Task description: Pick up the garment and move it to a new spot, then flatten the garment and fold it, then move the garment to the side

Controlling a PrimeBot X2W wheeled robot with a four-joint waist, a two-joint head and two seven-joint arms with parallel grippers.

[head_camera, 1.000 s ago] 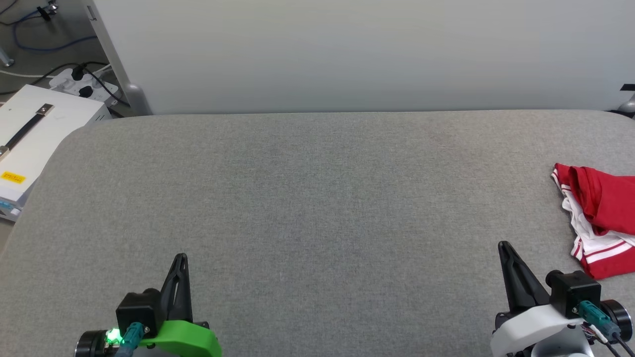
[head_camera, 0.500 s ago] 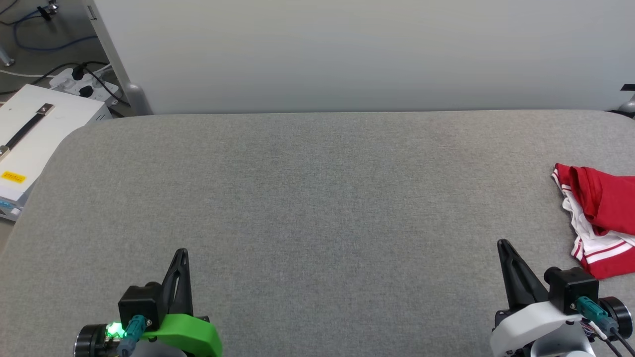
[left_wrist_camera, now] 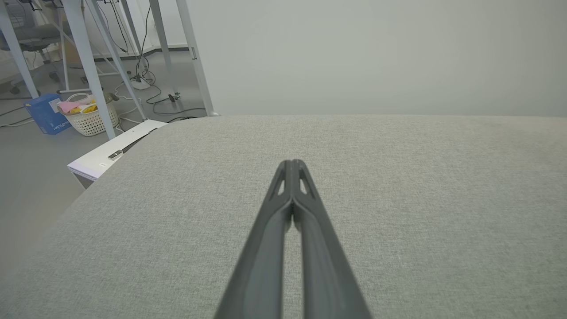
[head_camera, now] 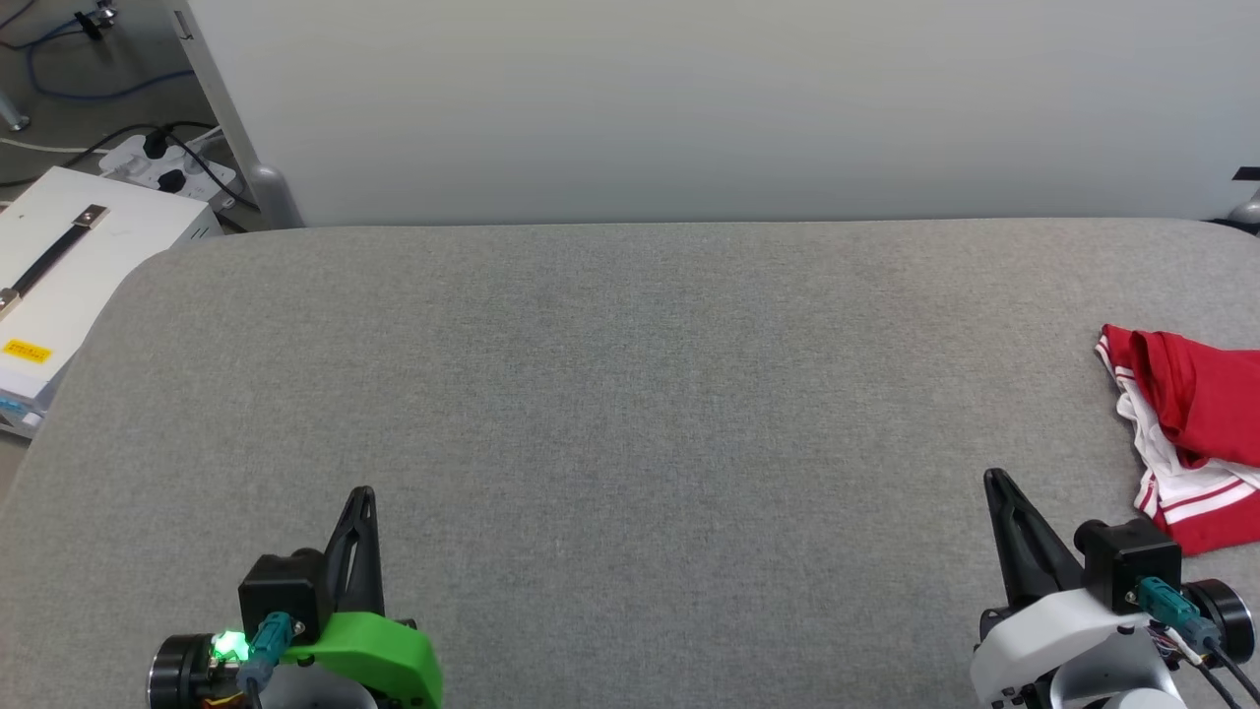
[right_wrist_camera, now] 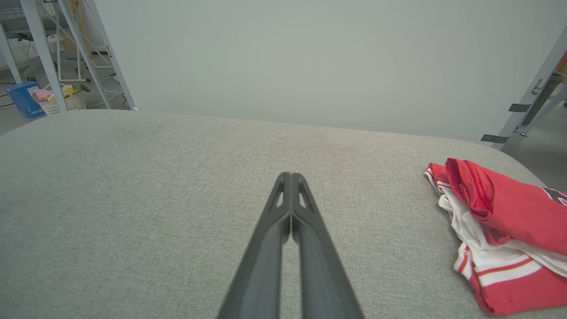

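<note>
Across the head view, a grey fabric-covered worktop (head_camera: 630, 394) runs from the near edge to a pale wall panel (head_camera: 689, 98) at the far side. The left hand (head_camera: 361, 497) sits at the near left on a green mount with a green light, and its two dark fingers read as one narrow spike, holding nothing. The right hand (head_camera: 996, 483) sits at the near right on a white mount, fingers likewise pressed together and bare. The garment (head_camera: 1196, 414) lies folded at the right edge of the worktop, a little farther off than the right hand and apart from it, red folds over white fabric with red-white striped trim, part of it cut off by the picture's edge. Off the worktop at the far left stand a white case (head_camera: 59, 256) with a dark strap and a power strip (head_camera: 162, 162) with cables. From the left wrist view, the left hand (left_wrist_camera: 292, 166) has its fingers meeting at the tips over bare grey worktop (left_wrist_camera: 398, 199). Beyond the far left corner lie the white case (left_wrist_camera: 115, 150), a white basket (left_wrist_camera: 91, 117) and a blue box (left_wrist_camera: 44, 116) on the floor. From the right wrist view, the right hand (right_wrist_camera: 290, 178) is just as narrow, tips touching and gripping nothing. The garment (right_wrist_camera: 509, 230) lies to its right, well clear of the fingers, with a bit of dark, white-outlined print (right_wrist_camera: 553, 193) showing on the red cloth.
</note>
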